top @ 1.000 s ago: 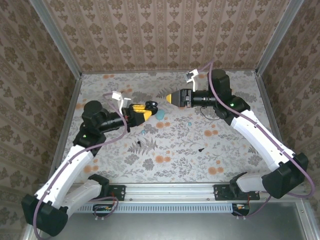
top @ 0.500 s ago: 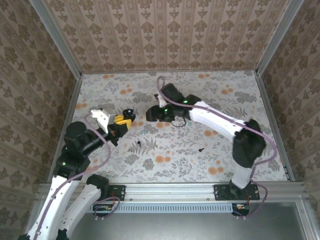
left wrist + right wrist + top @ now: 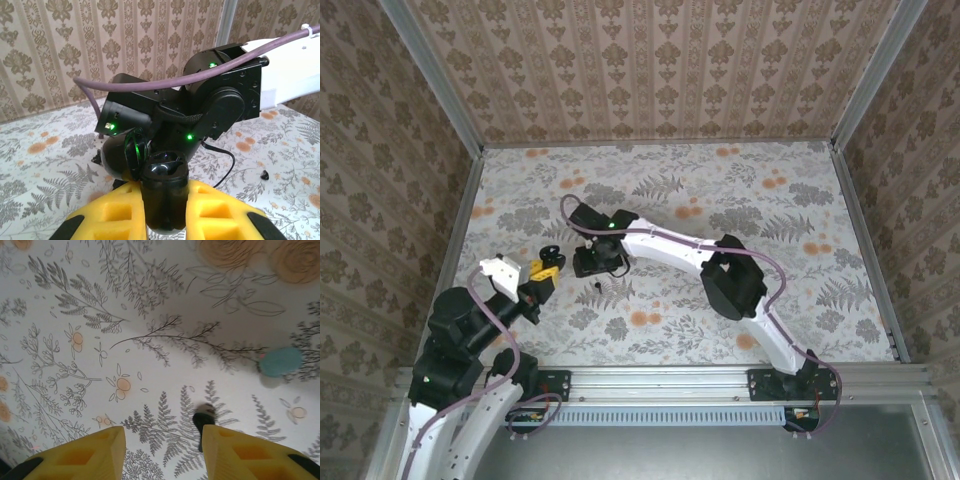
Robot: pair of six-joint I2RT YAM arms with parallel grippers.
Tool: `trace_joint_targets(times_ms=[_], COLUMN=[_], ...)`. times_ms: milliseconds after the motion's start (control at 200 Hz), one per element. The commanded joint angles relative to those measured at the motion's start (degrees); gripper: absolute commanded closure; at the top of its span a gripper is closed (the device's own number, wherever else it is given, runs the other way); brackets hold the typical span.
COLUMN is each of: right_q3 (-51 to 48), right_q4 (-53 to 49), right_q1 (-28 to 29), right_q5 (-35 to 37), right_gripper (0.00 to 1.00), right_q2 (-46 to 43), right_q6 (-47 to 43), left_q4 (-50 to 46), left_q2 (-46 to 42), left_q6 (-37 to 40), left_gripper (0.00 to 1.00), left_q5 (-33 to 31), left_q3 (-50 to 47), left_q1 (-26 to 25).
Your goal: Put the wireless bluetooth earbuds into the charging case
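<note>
My left gripper [image 3: 164,220] is shut on the black charging case [image 3: 164,192], which stands upright between the yellow fingers with its lid [image 3: 134,152] flipped open. From above, that gripper [image 3: 544,270] and the case [image 3: 550,254] sit at the near left. My right gripper [image 3: 162,445] points down at the table, open, with a black earbud [image 3: 203,421] lying just at the inner edge of its right finger [image 3: 235,450]. A teal oval object lies further off to the right. From above, the right gripper [image 3: 598,262] hovers over the black earbud [image 3: 595,287].
The right arm [image 3: 665,245] stretches across the middle of the flowered table [image 3: 800,200], and its wrist [image 3: 210,105] stands close behind the case. Another black piece [image 3: 265,174] lies on the cloth to the right. Patterned walls enclose the table.
The right arm has swung from the back of the table to the left centre and dropped over the black earbud, its jaws narrowing. The left arm has drawn back toward the near left with the case.
</note>
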Motion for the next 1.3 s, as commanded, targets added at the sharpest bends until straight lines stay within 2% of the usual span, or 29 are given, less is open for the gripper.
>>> trace_joint_targets(times_ms=[0,275,730,1065,1295], right_q3=[4.0,5.7,6.3,8.9,11.3], right_q4=[-6.7,-10.2,-10.5,-13.3,-16.4], right_q1=[1.0,1.9,2.4,3.1,3.8], right_q5=[4.0,9.1,7.6,9.1,10.4], right_gripper=[0.57,0.61,0.6,0.6,0.65], right_q2=[3.1,4.3,7.1,9.6,11.8], right_q6=[-0.9,-0.9,-0.7,-1.6,-2.1], left_q4=[-2.1,-1.6,-2.2,-3.3,-4.0], left_q2=[-0.8,-0.7,-1.7,-2.8,-3.7], left_q6=[1.3,2.6,1.7,1.6,1.6], left_gripper=[1.0,1.0,1.0,1.0,1.0], left_q5=[-1.5,-1.7,-1.2,-1.2,-1.4], left_q3=[-0.7,-1.1,-1.5,-1.6,-1.7], left_q1=[0.5,0.5,0.5,0.5,0.5])
